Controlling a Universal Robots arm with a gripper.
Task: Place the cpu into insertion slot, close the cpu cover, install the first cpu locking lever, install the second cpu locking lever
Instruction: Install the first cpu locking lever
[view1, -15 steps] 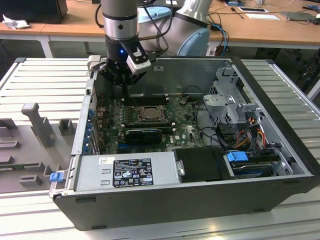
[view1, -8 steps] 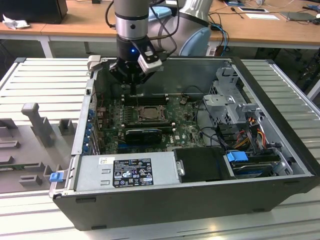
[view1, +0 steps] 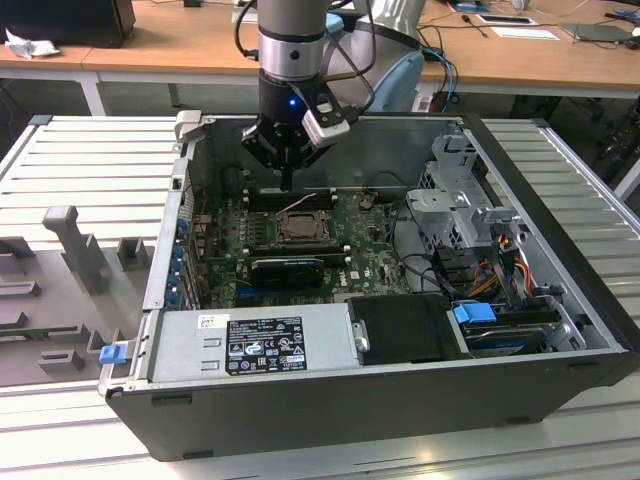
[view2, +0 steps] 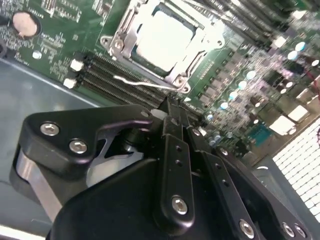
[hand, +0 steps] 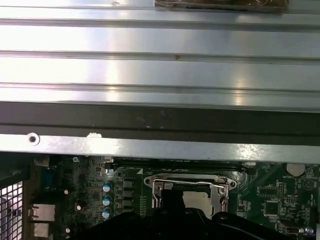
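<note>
Silver-grey cpu (view2: 162, 37) seated in insertion slot (view2: 131, 56), just beyond the fingers (view2: 172, 107), which are pressed together, empty. Cpu cover (view2: 122, 30) down; one lever wire (view2: 145, 84) apparently unlatched.

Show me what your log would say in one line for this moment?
gripper: above the socket's edge, nothing seen held | cpu: seated in slot | cover: down around cpu | lever: thin wire beside the slot

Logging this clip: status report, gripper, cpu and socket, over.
Gripper empty, fingers together, just above the board behind the insertion slot. Cpu seated, cpu cover down. One lever wire sticking out, unlatched.
</note>
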